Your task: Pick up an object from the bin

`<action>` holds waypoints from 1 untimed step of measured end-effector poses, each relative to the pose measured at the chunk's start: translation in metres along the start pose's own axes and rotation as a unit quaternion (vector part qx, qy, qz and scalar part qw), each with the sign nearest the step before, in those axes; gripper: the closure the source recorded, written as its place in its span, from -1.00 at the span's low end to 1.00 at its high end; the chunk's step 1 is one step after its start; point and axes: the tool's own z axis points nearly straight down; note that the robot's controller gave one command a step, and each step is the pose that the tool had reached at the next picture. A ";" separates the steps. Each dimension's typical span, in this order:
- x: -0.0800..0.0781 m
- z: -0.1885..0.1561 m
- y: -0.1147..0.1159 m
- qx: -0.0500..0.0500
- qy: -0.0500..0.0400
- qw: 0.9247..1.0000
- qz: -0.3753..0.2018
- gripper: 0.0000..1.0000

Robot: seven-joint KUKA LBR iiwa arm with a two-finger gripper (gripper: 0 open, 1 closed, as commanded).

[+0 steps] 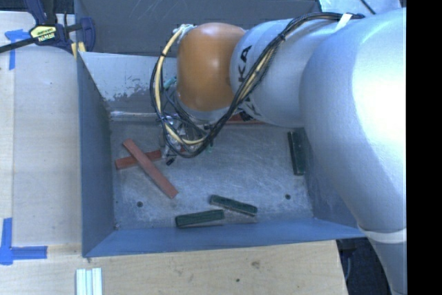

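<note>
Dial: clock directions are read on the floor of the bin, with 12 o'clock at its far wall.
Arm: the arm comes in from 3 o'clock and covers the right and middle of the bin; its orange cover stands over the far-middle of the floor.
Cables: yellow and black cables loop round the cover's 9 o'clock side and hang below it.
Nearest things: two red-brown sticks lie crossed at 9 o'clock. The long stick slants from 10 toward 7 o'clock, and the short stick lies under it.
Relation to the wrist: the short stick's right end lies just beside the cable bundle under the cover; whether they touch cannot be told.
Near wall: two dark green bars lie at 6 o'clock, one along the wall and one tilted, just beside it.
Right side: a dark bar lies at 3 o'clock, close under the arm.
Obstruction: the cover and cables hide the wrist's end.
Jaws: hidden; opening and contents cannot be told.
</note>
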 end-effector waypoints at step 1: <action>0.000 0.000 0.000 0.000 0.000 1.000 0.000 -1.00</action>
